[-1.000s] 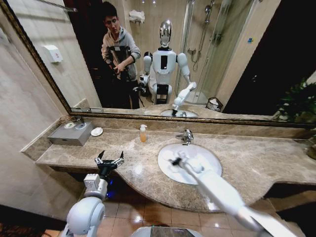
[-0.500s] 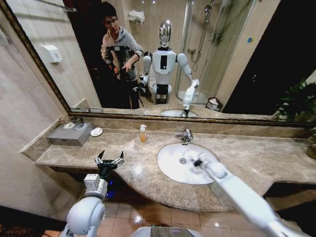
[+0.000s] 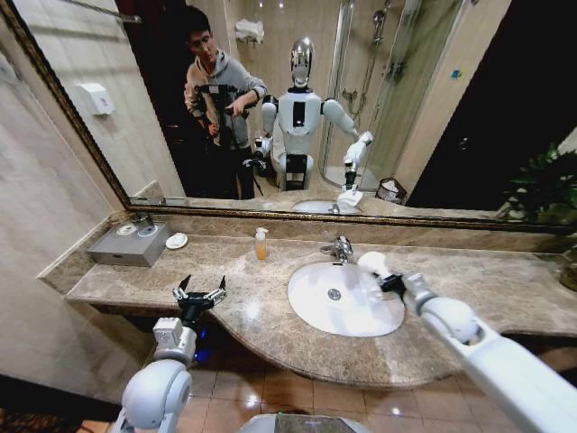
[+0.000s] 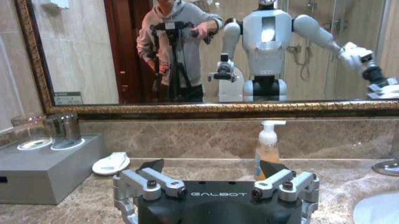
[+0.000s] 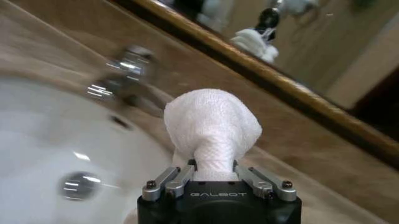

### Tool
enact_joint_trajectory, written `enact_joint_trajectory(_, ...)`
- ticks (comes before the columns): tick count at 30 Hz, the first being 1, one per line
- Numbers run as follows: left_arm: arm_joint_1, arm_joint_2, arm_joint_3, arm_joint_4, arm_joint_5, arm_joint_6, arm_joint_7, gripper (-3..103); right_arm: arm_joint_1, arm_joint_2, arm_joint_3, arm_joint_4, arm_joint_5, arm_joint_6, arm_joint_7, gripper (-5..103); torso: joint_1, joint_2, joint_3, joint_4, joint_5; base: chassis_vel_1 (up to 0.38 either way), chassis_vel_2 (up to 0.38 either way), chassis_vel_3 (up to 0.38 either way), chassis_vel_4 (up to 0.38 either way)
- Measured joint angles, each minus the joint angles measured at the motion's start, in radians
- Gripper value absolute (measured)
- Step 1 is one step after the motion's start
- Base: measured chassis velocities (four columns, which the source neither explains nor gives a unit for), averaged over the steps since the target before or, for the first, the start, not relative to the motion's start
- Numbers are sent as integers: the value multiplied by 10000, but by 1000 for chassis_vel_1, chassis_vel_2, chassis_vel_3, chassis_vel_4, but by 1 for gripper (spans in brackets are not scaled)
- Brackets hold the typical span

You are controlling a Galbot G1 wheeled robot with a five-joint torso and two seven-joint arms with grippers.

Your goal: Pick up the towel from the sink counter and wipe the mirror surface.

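Swinging away from the middle of the basin [image 3: 345,299], the right tool [image 3: 380,273] has risen to the right and now hangs over the basin's right rim, clamped on the white towel [image 5: 212,125], which bunches out beyond its fingers. Left of the basin, the left tool [image 3: 200,294] stays parked over the tabletop [image 3: 505,284] edge, spread wide, below the mirror [image 3: 433,99].

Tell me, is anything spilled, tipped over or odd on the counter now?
Nothing stands out. The soap bottle stands upright on the sink counter, with no spill visible. The right gripper holds the towel bunched above the basin; the left gripper waits open.
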Motion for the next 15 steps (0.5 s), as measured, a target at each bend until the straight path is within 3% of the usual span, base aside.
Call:
enact_joint_trajectory(4,-1,-1,0,0,0,0,0,100,183,-170,286,-867,-183,-3,-234,19,0,0,1,1,0,0,0,0,0)
enact_joint_trajectory(6,0,0,0,0,0,0,0,100,294,-212,371,-1394,217,-43,-131,19,2,0,2,2,1,0,0,0,0)
enact_joint_trajectory(15,0,0,0,0,0,0,0,100,573,443,816,-3118,752,80,114,19,2,-1,2,1,0,0,0,0,0)
